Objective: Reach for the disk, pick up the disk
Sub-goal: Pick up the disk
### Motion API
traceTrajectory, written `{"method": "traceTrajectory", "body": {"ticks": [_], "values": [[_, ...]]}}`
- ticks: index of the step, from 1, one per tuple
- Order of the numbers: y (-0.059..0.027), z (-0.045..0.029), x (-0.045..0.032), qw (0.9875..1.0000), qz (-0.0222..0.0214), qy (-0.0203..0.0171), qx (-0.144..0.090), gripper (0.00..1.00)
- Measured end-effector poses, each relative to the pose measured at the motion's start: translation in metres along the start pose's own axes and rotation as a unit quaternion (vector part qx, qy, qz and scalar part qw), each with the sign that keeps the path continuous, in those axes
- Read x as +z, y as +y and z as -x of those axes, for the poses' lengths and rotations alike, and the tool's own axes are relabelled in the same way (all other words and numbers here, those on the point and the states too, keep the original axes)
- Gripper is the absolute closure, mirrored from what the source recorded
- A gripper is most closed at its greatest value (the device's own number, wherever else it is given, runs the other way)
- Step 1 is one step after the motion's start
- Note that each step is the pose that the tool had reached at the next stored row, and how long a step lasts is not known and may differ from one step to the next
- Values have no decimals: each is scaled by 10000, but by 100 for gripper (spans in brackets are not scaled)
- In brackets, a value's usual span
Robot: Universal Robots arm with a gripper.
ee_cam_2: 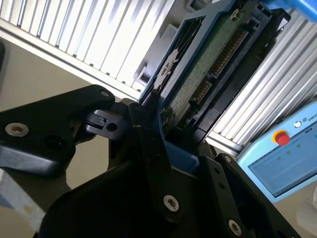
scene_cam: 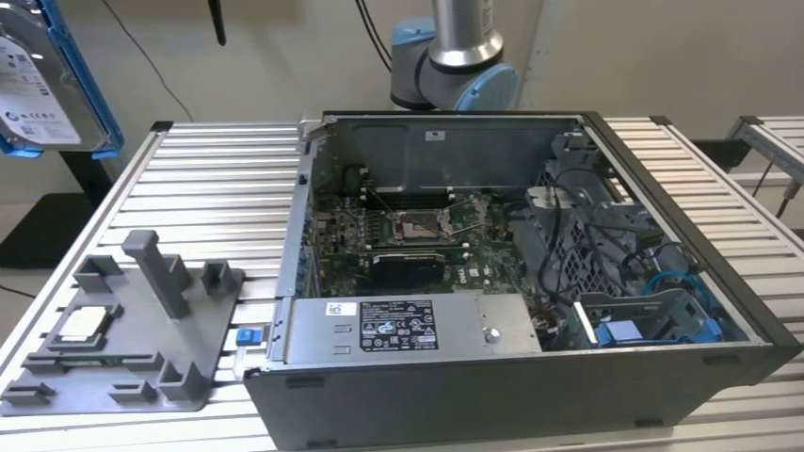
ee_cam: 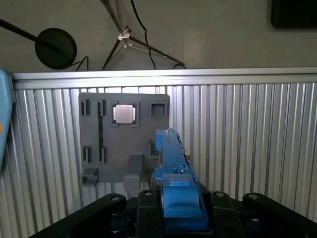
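I count one disk [ee_cam: 171,148] gripped edge-on in my one pincer [ee_cam: 182,201] — held clear above the slatted tabletop [ee_cam: 247,139], open room around.

Blue-framed disk [scene_cam: 44,83] upright, aloft

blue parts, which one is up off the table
The disk in its blue frame, high at the exterior view's left. The blue clip lies on the table; the blue bracket sits inside the computer.
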State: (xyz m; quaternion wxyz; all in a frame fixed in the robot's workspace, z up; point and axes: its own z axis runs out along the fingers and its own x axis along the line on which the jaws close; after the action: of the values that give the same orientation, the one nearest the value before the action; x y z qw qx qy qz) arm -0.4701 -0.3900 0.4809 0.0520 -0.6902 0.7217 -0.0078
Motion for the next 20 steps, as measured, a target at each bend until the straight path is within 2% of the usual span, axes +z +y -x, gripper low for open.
{"method": "traceTrajectory", "body": {"ticks": [7,14,20], "values": [[-7,3,-44,10000,1,1,0,100],[-9,3,-45,10000,0,0,-1,100],[-69,6,-40,10000,0,0,0,100]]}}
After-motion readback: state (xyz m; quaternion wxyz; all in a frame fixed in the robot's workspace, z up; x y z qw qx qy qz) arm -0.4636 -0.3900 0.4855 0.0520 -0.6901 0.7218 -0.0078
